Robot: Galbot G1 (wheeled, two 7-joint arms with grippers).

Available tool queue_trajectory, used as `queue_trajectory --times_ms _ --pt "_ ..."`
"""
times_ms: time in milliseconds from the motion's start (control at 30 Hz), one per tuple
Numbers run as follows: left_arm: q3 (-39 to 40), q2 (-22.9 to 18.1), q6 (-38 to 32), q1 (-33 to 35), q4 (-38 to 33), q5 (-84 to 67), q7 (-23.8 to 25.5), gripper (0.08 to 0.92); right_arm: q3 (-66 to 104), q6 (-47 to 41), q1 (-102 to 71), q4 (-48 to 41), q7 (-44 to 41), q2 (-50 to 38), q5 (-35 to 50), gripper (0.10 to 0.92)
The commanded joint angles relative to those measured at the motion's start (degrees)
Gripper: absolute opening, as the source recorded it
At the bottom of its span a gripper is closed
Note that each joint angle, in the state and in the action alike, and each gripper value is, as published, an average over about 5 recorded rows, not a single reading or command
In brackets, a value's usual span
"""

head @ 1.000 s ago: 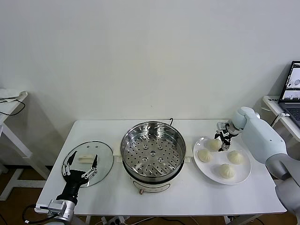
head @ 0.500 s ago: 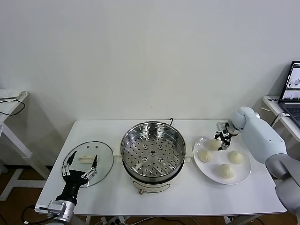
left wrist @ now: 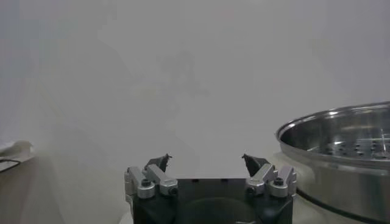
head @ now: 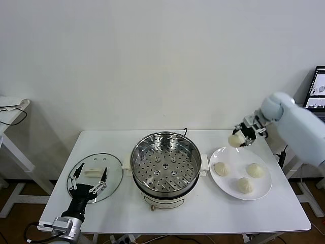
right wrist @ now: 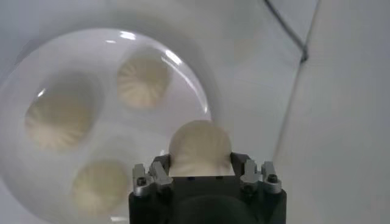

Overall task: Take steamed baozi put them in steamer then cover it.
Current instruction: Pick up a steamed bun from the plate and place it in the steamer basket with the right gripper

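My right gripper is shut on a steamed baozi and holds it in the air above the back edge of the white plate. In the right wrist view the held baozi sits between the jaws. Three more baozi lie on the plate. The steamer stands open at the table's middle, its perforated tray bare. The cover lies flat on the table to the left. My left gripper is open, parked over the cover's near edge.
A laptop stands on a side table at the far right. A white side table is at the far left. The steamer's rim shows in the left wrist view. A cord runs behind the steamer.
My right gripper has lifted one baozi off the plate and raised it a little, leaving three on the plate. The left arm has not moved.
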Motion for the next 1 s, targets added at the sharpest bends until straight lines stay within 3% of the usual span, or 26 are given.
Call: queue_trajectory --times_ms 33,367,1000 --pt "-0.4 0.0 0.0 0.4 -0.2 0.1 0.0 0.823 -19.0 8.1 20.6 19.1 -2.1 -2.2 8.0 0.662" --pt "-1.8 0.3 -0.1 0.7 -0.1 0.1 0.4 0.823 -27.4 11.8 25.2 22.5 2.2 10.6 8.2 0.664" --pt "-4.4 0.4 -0.3 0.7 0.6 -0.4 1.3 0.823 -22.9 15.9 10.0 4.0 5.1 27.7 -0.6 0.662"
